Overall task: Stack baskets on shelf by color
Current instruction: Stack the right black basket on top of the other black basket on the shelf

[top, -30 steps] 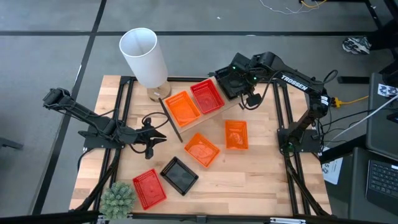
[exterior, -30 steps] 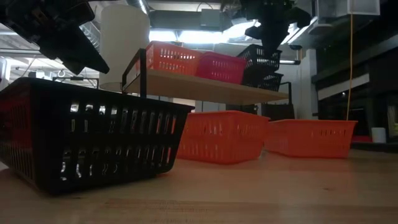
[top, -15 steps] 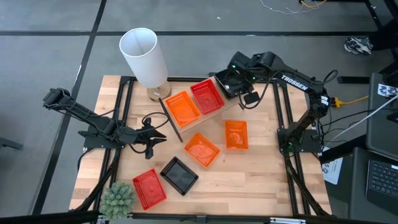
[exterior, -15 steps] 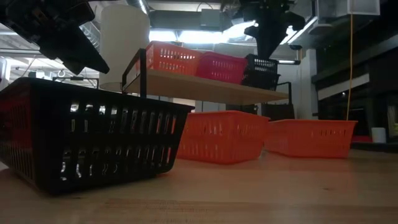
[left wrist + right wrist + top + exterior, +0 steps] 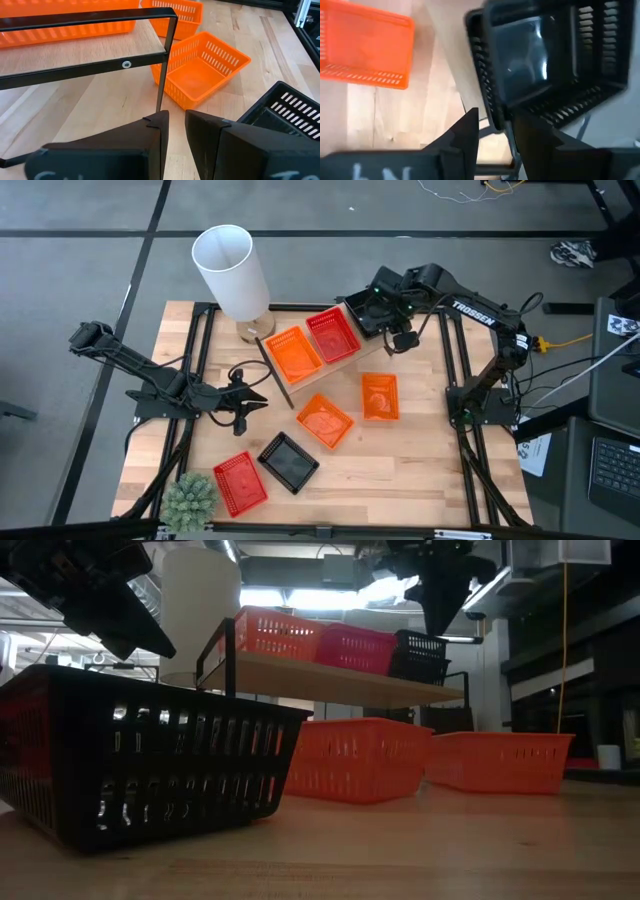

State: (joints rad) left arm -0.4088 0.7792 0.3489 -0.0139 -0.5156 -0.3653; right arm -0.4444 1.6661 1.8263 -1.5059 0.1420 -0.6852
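The shelf [image 5: 345, 365] carries an orange basket [image 5: 293, 353], a red basket [image 5: 333, 335] and, at its right end, two black baskets nested one in the other [image 5: 418, 652]. My right gripper [image 5: 392, 323] stands over that black stack, open at the upper black basket [image 5: 545, 55]. On the tabletop lie two orange baskets [image 5: 324, 421] [image 5: 379, 396], a black one [image 5: 288, 461] and a red one [image 5: 240, 483]. My left gripper [image 5: 245, 402] waits slightly open near the table's left side, touching nothing. My right gripper is at the upper black basket's side wall [image 5: 492, 112], near a corner. One finger is inside the basket and one outside. The fingers come from above, pointing down. The basket sits level, nested in the lower black basket on the shelf's board [image 5: 330, 680].
A tall white cylinder [image 5: 230, 272] stands at the shelf's far left end. A green spiky plant [image 5: 190, 498] sits at the table's near left corner. The shelf's black rod frame [image 5: 167, 60] stands just ahead of my left gripper. Bare wood shows near the table's right edge.
My right gripper has let go of the upper black basket. That basket hung tilted above the lower black one a second ago and now sits level inside it. The gripper has also shifted slightly toward the table's right.
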